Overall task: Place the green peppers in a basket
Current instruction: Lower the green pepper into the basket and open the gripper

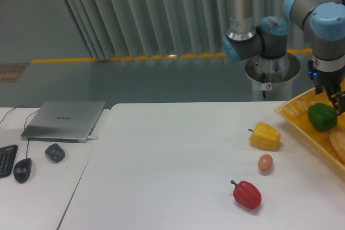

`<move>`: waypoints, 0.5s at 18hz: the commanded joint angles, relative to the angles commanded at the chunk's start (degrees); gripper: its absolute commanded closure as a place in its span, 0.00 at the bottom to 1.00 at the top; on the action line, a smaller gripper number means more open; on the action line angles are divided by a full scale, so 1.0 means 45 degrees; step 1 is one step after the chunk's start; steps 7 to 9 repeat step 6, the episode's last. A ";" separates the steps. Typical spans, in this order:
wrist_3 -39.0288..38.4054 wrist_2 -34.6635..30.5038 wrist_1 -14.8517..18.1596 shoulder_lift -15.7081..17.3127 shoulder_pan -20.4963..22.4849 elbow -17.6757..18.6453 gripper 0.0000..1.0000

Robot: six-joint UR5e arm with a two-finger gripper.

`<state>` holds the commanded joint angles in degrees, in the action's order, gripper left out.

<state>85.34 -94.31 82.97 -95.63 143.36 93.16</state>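
Pepper (pixel 322 117) inside basket (pixel 295 116) rim

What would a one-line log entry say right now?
glossy dark-green bell pepper: in yellow lattice plastic basket | gripper: just above pepper, open | stage: pepper placed, gripper moving away

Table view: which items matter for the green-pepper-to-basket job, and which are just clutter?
Job items:
- green pepper, lying in the basket
- yellow basket at the right edge
- gripper, just above the pepper

Lying about:
- yellow pepper
- egg
- red pepper
- laptop, mouse, keyboard, small dark object on the side table
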 joint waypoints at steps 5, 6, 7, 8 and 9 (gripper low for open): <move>-0.0584 0.0020 0.0000 -0.0058 -0.0566 0.0039 0.00; -0.0702 0.0001 0.0000 -0.0078 -0.0626 0.0058 0.00; -0.0702 0.0001 0.0000 -0.0078 -0.0626 0.0058 0.00; -0.0702 0.0001 0.0000 -0.0078 -0.0626 0.0058 0.00; -0.0702 0.0001 0.0000 -0.0078 -0.0626 0.0058 0.00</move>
